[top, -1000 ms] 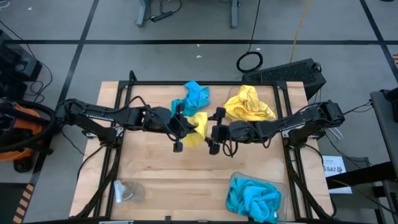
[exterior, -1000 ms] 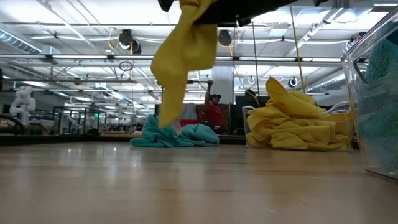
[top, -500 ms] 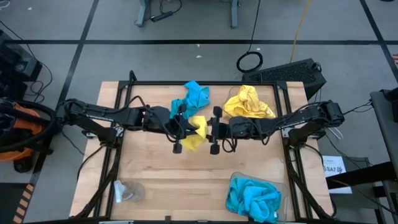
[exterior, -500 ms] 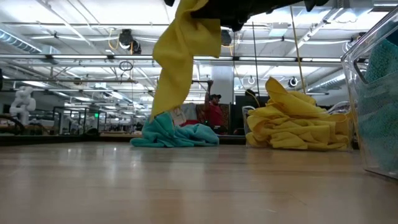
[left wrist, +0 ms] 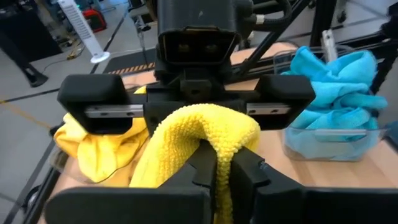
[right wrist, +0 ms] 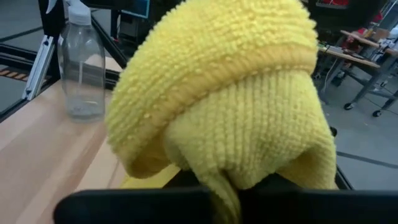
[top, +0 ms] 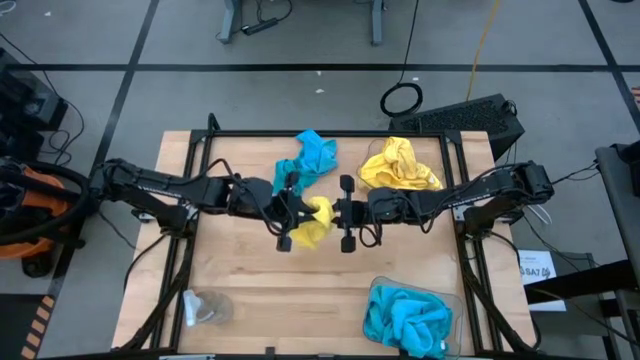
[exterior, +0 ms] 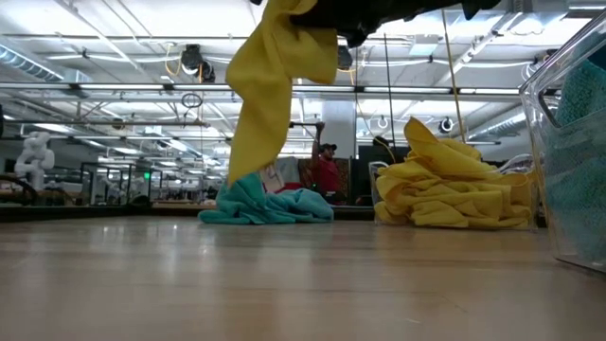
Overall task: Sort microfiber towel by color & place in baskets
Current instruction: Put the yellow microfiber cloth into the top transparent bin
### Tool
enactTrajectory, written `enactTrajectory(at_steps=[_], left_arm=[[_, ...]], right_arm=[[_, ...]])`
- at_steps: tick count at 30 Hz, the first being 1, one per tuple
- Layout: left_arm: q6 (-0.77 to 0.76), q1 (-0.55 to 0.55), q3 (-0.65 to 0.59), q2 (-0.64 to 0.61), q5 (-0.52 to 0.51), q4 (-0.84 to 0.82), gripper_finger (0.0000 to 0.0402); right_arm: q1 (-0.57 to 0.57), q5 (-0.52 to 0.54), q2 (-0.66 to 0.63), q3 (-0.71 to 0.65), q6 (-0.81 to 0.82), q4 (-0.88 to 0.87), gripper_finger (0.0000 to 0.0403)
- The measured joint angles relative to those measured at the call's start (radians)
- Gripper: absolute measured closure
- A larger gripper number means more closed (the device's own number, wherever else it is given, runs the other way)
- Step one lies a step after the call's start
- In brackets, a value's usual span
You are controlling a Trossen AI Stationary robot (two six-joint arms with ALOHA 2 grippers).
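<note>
Yellow towel [top: 312, 222] pinched by left fingers [left wrist: 208, 165], right fingers [left wrist: 99, 102] closed on it, turquoise towels [top: 312, 155] behind.

Over the middle of the light wooden table [top: 250, 290], the left gripper [top: 287, 213] and the right gripper [top: 345, 213] face each other with only the lifted bright yellow microfiber towel [top: 313, 220] between them, so that gap is blocked. The far edge is crowded by a loose turquoise towel [top: 313, 154] and a clear bin of heaped yellow towels [top: 400, 167]. A clear bin of turquoise towels [top: 407, 317] fills the near right corner, and a small clear bottle [top: 203, 308] stands near left. Bare wood lies open between those two.
</note>
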Motion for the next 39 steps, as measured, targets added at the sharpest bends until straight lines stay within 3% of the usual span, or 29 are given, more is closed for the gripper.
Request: enactTrajectory(at_steps=[4,13,17,23,30,39], left_arm=[[0.000,-0.009,0.000,0.000,-0.055,-0.039,0.0350],[-0.036,-0.038,0.000,0.000,-0.138,-0.149,0.0215],[-0.063,-0.047,0.000,0.000,-0.180,-0.250,0.0176],[-0.155,-0.047,-0.001,0.000,-0.238,-0.387,0.0164],[-0.221,-0.069,-0.027,0.000,-0.249,-0.402,0.0164],[-0.275,-0.107,-0.163,0.000,-0.252,-0.217,0.0164]], right_arm=[[0.002,0.000,-0.002,0.000,0.003,-0.012,0.0399],[0.014,0.002,-0.010,0.000,0.014,-0.056,0.0400],[0.021,0.006,-0.037,0.000,0.007,-0.094,0.0400],[0.022,0.010,-0.126,0.000,0.000,-0.200,0.0401],[0.022,0.044,-0.261,0.000,-0.012,-0.347,0.0401],[0.022,0.164,-0.443,0.000,-0.005,-0.564,0.0401]])
